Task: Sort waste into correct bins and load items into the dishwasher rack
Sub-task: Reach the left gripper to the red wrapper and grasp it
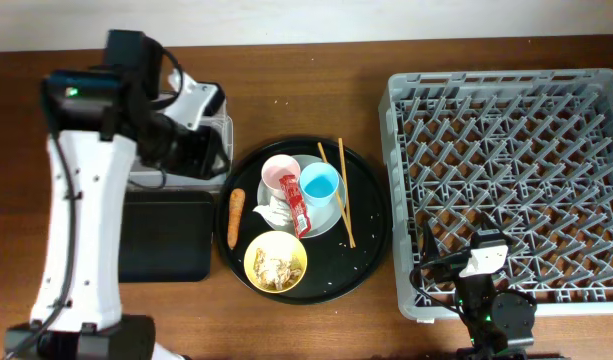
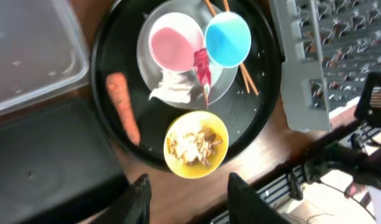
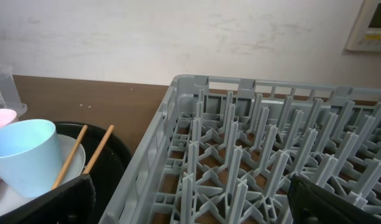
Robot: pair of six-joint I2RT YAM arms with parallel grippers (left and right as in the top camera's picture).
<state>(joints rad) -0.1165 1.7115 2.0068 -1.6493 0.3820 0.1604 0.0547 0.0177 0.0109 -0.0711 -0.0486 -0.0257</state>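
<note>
Left end effector (image 2: 187, 196): fingers partway apart, nothing between them; above the clear tub (image 2: 28, 56).
Right end effector (image 3: 190, 196): spread wide, empty, at the near edge of the dishwasher rack (image 1: 396, 200).
Rack: right side of the desk (image 1: 316, 90).
Round black tray (image 1: 366, 200): between bins and rack.
Plate (image 1: 328, 216): on the round tray, under pink cup (image 1: 280, 175) and blue cup (image 1: 320, 183), both upright, side by side.
Red wrapper (image 1: 298, 205): on the plate, in front of the cups.
Tissue (image 1: 271, 210): at the plate's left edge, beside the wrapper.
Chopsticks (image 1: 341, 195): across the plate's right edge, next to the blue cup.
Carrot (image 1: 234, 218): on the round tray's left rim.
Yellow bowl (image 1: 250, 262): front of the round tray, holding food scraps (image 1: 278, 266).
Black rectangular tray (image 1: 166, 235): just in front of the clear tub, left of the round tray.
</note>
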